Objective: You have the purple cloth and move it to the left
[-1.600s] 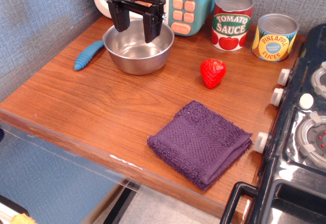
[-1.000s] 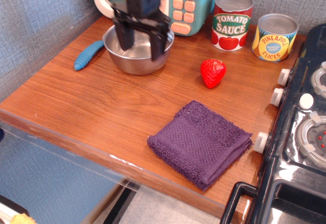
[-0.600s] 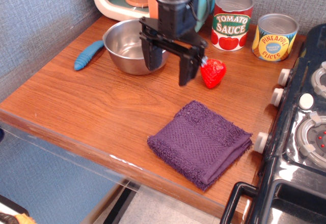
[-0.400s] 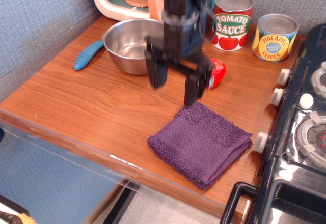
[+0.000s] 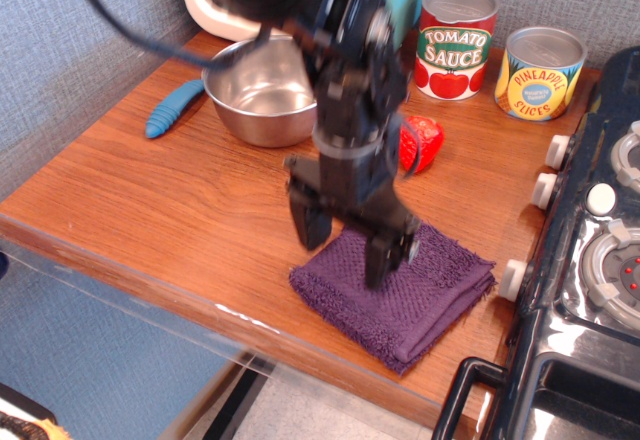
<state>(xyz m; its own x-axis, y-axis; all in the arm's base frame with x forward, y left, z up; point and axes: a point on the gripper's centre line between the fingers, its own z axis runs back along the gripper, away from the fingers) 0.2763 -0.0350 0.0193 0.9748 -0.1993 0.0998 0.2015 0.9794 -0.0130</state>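
The purple cloth [image 5: 420,295] lies folded and roughly square on the wooden counter [image 5: 180,200] at the front right, near the edge. My black gripper [image 5: 348,242] hangs directly over the cloth's left half, its two fingers spread apart and pointing down. The fingertips [image 5: 382,262] are at or just above the cloth surface; I cannot tell whether they touch it. The gripper holds nothing. The arm hides part of the cloth's far left corner.
A steel bowl [image 5: 258,90] stands at the back left, a blue handle-shaped toy [image 5: 172,108] beside it. A red strawberry [image 5: 422,144] lies behind the arm. Tomato sauce can [image 5: 456,42], pineapple can [image 5: 540,72], toy stove [image 5: 600,260] at right.
The gripper has travelled from above the steel bowl forward and right, then down, and now hangs over the cloth. Its fingers stayed open. The cloth has not moved.
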